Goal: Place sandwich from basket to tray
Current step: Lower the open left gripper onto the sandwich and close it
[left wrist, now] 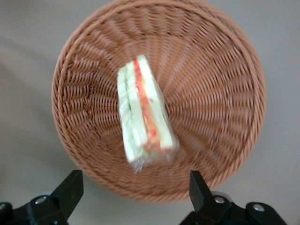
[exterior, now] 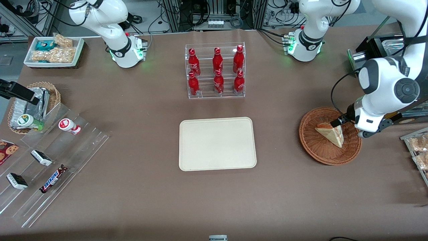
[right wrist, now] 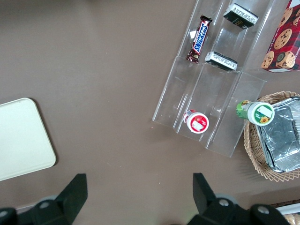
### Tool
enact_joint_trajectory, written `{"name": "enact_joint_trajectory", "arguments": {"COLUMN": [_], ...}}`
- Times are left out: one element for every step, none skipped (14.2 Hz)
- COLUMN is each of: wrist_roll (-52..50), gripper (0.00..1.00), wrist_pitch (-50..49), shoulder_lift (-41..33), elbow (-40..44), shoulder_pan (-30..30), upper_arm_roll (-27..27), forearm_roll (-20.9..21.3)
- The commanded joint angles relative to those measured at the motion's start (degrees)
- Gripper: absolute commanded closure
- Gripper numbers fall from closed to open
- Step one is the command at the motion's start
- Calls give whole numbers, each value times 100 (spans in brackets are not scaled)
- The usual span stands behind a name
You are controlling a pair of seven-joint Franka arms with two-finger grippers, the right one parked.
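The sandwich (exterior: 331, 132) (left wrist: 143, 112), a pale wedge in clear wrap with red-orange and green filling, stands on its edge in the reddish-brown wicker basket (exterior: 314, 147) (left wrist: 215, 84), toward the working arm's end of the table. My gripper (exterior: 336, 123) (left wrist: 135, 190) hangs above the basket, apart from the sandwich. Its black fingers (left wrist: 70, 187) are spread wide, open, with nothing between them. The cream tray (exterior: 217, 144) (right wrist: 18, 136) lies bare at the table's middle, beside the basket.
A clear rack of red bottles (exterior: 215, 72) stands farther from the camera than the tray. Toward the parked arm's end are stepped acrylic racks with snacks (exterior: 50, 160), a tan basket of foil packs (exterior: 33, 103) and a white snack bin (exterior: 53, 50). Snack packs (exterior: 418, 147) lie beside the basket.
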Motion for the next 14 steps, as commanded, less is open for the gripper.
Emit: {"name": "enact_joint_trajectory", "arguments": {"wrist_roll": [-1167,-1309,-1467,-1704,-2019,-2257,-2469,-2636,-2725,-2734,-2743,-2752,-2752,-2752], "gripper": [0,0,0,0,0,0,6,30,67,89,94,95,95,95], "wrist_pitch": [453,559,708,849,1015,1122,1192,1210,1184,1149,1105,1009,730,370], "shoulder_lift": [262,297,341,411,534,657,745,746,720,693,684,693,693,702], "elbow": [-36,-71,-115,-168,-194,-229,-291,-335,-335,-300,-196,-73,128,374], "shoulder_pan": [-20,-20,-11,-11,-11,-19,-20,-20,-20,-20,-20,-20,-28,-72], "upper_arm_roll": [8,8,8,17,17,17,17,17,17,17,17,17,8,-9], "forearm_roll": [37,37,37,37,37,37,37,37,37,37,37,37,28,28]}}
